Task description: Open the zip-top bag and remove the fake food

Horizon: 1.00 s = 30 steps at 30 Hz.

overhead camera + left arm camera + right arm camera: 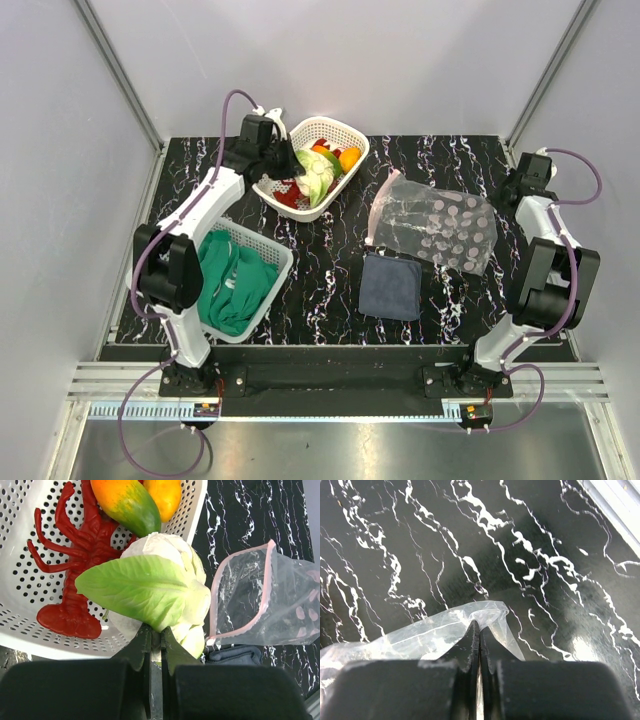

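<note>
Plainly, the left gripper is pressed together on the base of a pale green cabbage and holds it at the white perforated basket at the far side of the bench. More of the fake food lies in that basket: a red lobster flat on the floor, an orange-and-green fruit beyond it, and a plain orange piece just beside that fruit.

The zip-top bag lies on the bench to the right of the basket and apart from it. Its pink zip strip runs along the left edge, and in the left wrist view the mouth stands parted. A dark blue folded cloth sits at the bag's near edge.

The right gripper has its fingers closed tight at the bag's far right corner. The clear plastic rises to a peak at the tips, so it seems pinched there, though the wrist view does not show this for certain.

A second white basket by the left arm holds a green cloth.
</note>
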Motion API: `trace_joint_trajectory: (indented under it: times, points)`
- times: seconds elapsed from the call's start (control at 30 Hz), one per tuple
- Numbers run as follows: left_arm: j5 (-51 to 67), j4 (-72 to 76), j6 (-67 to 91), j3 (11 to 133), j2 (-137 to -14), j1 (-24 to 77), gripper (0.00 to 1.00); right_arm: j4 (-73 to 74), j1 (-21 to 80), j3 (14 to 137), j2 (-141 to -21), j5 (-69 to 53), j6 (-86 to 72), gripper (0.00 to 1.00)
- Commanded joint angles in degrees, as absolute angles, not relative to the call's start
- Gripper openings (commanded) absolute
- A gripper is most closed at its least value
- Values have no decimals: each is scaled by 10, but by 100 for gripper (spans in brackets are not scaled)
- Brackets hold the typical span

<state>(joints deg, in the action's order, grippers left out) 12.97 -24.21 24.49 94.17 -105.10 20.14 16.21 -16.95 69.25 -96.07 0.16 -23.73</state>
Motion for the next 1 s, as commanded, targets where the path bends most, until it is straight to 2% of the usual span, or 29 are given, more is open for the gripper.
trace_joint_trajectory:
  times: [0.0, 0.23, 0.33, 0.37, 0.43, 0.47, 0.57, 0.67, 0.73, 0.77, 0.8, 0.97]
  points:
    - [121, -203, 252, 969, -1070, 201, 0, 153, -172, 742, -976, 18, -239, 0]
    - [120, -185, 233, 989, -1108, 186, 0, 156, -178, 789, -1018, 35, -237, 0]
    - [129, -183, 236, 1017, -1137, 173, 0, 188, -178, 839, -1048, 36, -216, 23]
    - [127, -185, 240, 1023, -1143, 171, 0, 221, -178, 878, -1057, 33, -213, 37]
    - [107, -186, 245, 1035, -1153, 164, 19, 245, -177, 906, -1076, 26, -206, 47]
    - [96, -186, 243, 1038, -1154, 163, 29, 256, -175, 919, -1075, 25, -206, 58]
    - [56, -186, 237, 1042, -1146, 163, 47, 267, -157, 927, -1064, 46, -187, 78]
    - [23, -187, 231, 1035, -1127, 163, 48, 290, -136, 943, -1049, 70, -172, 84]
    - [-13, -188, 231, 1027, -1112, 163, 58, 308, -122, 960, -1038, 90, -167, 87]
    - [-26, -188, 236, 1010, -1092, 163, 64, 324, -107, 963, -1032, 115, -158, 95]
    - [-37, -189, 237, 998, -1080, 163, 70, 330, -97, 967, -1019, 125, -153, 98]
    - [21, -171, 266, 885, -985, 172, 70, 356, -5, 960, -952, 170, -131, 100]
